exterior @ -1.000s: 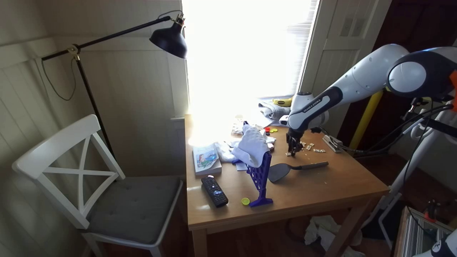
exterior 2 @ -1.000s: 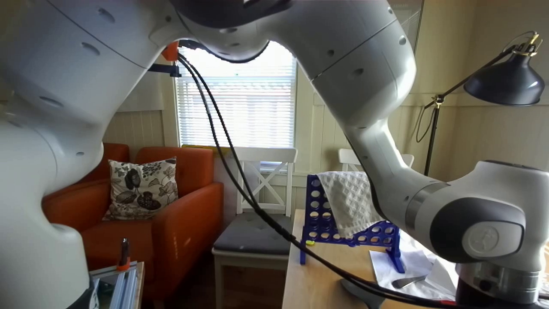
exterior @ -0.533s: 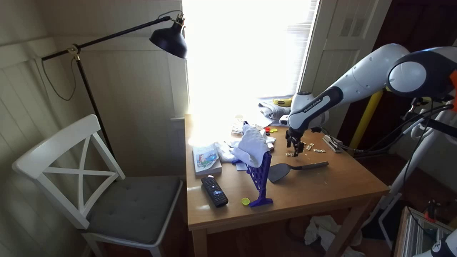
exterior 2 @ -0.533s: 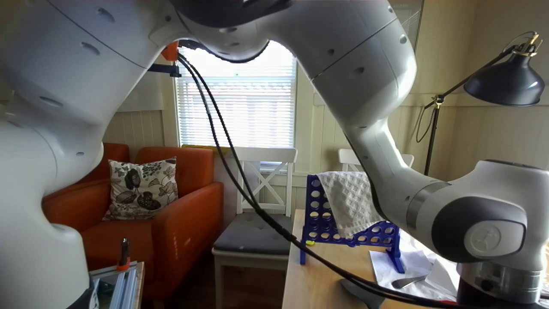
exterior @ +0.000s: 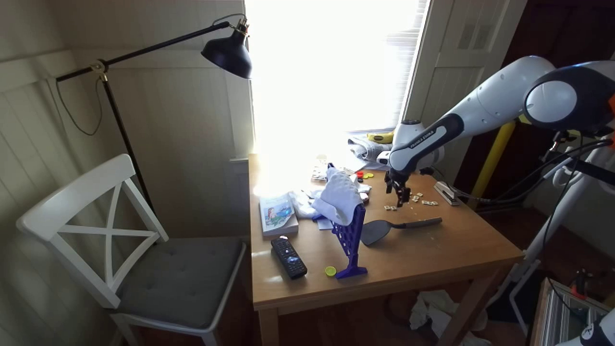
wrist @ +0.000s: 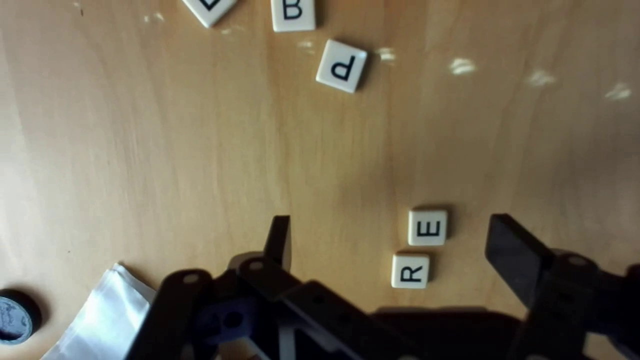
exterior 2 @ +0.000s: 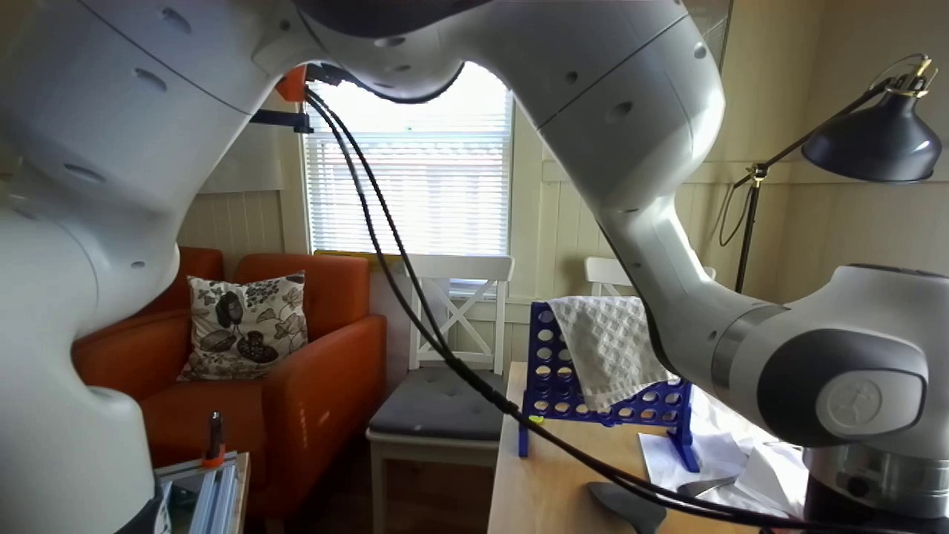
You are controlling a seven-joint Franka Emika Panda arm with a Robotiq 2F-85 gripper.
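Note:
My gripper (wrist: pixel 392 235) stands wide open above the wooden table, with nothing held. Below the gap between its fingers lie two small white letter tiles, an E tile (wrist: pixel 427 228) and an R tile (wrist: pixel 410 271), close together but slightly offset. Farther up the wrist view are a P tile (wrist: pixel 342 66), a B tile (wrist: pixel 293 12) and another tile (wrist: pixel 209 10) cut off by the frame edge. In an exterior view the gripper (exterior: pixel 396 196) hovers just over the tile pair (exterior: pixel 390 208). It is out of frame in an exterior view where the forearm (exterior 2: pixel 838 393) shows.
A dark spatula (exterior: pixel 377 232) lies near the gripper. Beyond it stands a blue game frame (exterior: pixel 354 240) draped with a white cloth (exterior: pixel 338 197). A remote (exterior: pixel 288 258), a book (exterior: pixel 277 215) and a stapler (exterior: pixel 447 193) are also on the table. White paper (wrist: pixel 105 315) lies beside a black disc (wrist: pixel 17 317).
The gripper has opened from about a third open and risen slightly off the table. Two tiles now show side by side where the fingertips were low beside one visible tile.

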